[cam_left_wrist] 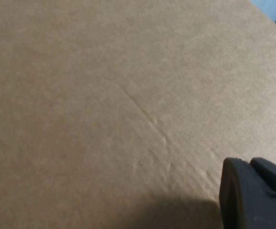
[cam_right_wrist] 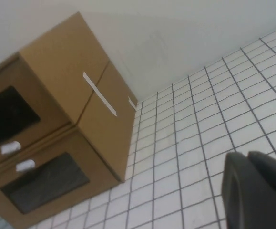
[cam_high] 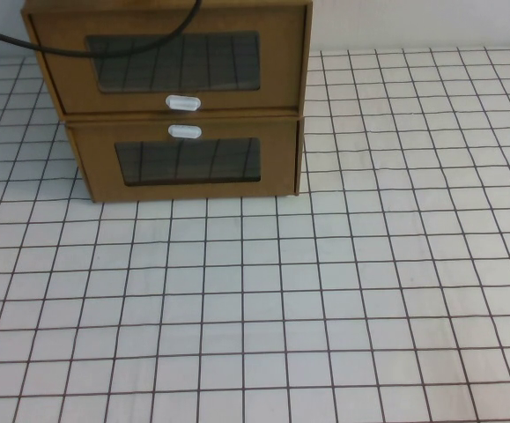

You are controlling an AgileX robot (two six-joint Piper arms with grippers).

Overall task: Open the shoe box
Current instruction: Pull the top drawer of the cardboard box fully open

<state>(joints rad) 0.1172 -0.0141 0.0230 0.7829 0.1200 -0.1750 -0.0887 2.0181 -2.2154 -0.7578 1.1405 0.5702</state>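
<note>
The left gripper [cam_left_wrist: 254, 193] sits close against a plain face of the box [cam_high: 272, 106]; I cannot tell whether it is open. The box, both fronts closed, stands far left on the table [cam_high: 351, 291]. The right gripper [cam_right_wrist: 257, 188], closed and empty, hangs off to the box's right.

upper shoe box [cam_high: 171, 57] sat on the lower shoe box [cam_high: 184, 159], far left on the table [cam_high: 369, 264]; left gripper [cam_left_wrist: 252, 193] was close against a box wall, right gripper [cam_right_wrist: 259, 191] was off to their right over the table

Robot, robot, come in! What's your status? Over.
Left claw right by the shoe box cardboard; right claw shut, hanging over the tiled table. Both drawers closed. Nothing blocking them.
</note>
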